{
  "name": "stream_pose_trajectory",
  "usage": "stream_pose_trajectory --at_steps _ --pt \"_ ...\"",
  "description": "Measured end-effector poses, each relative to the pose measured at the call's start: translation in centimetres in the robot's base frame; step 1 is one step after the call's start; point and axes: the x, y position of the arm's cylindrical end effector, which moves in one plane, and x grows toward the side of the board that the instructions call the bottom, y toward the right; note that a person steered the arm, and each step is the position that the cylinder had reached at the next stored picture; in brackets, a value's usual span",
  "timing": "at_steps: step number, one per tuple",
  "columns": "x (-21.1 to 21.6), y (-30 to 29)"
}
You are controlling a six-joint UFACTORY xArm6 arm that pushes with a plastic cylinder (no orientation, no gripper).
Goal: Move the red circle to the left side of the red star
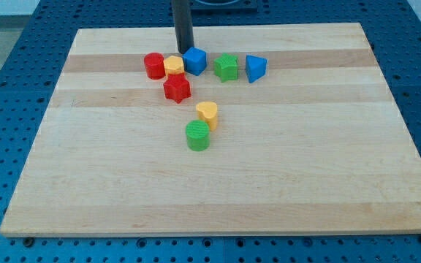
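Observation:
The red circle point(154, 66) sits near the view's top, left of centre. The red star point(176, 88) lies just below and to the right of it. A yellow block point(174, 66) sits between them, touching the red circle's right side and above the red star. My tip point(185, 51) stands just above the yellow block and at the upper left edge of the blue cube point(195, 61), to the right of the red circle and apart from it.
A green block point(226, 67) and a blue triangle point(255, 68) lie right of the blue cube. A yellow heart point(207, 114) and a green circle point(197, 136) sit lower, near the middle of the wooden board point(305, 183).

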Motion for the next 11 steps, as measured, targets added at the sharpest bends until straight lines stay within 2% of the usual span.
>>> stream_pose_trajectory --at_steps 3,4,7,11 --pt "0.8 0.5" --pt "-0.5 -1.7" --pt "-0.3 -5.3" --pt "11.1 -13.7"
